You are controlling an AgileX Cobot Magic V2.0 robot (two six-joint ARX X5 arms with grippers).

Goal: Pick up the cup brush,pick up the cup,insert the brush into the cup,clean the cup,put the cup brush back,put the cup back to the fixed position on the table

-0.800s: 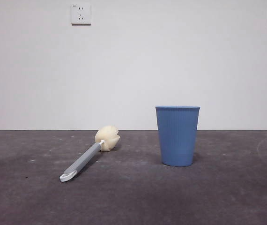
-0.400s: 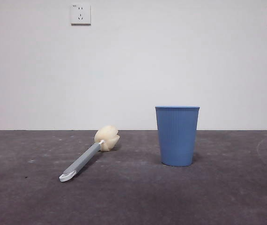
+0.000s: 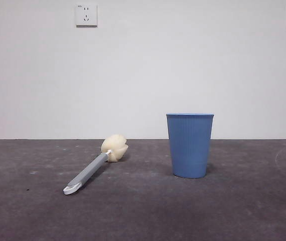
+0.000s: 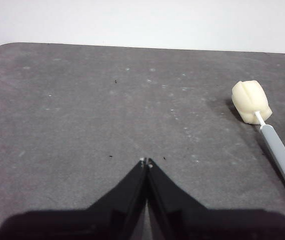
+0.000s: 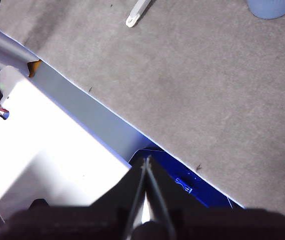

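Dark grey table, white wall behind. No change from a second ago: cup brush flat, cup upright beside it, apart. Left gripper clenched, empty, well short of sponge head; right gripper clenched over table edge. Task unstarted.

The front view looks level and low across the dark grey matte desk toward a white wall. The left wrist camera looks forward and down at the desk; the right looks down over its edge. All three share the grey-handled, cream sponge-headed brush.
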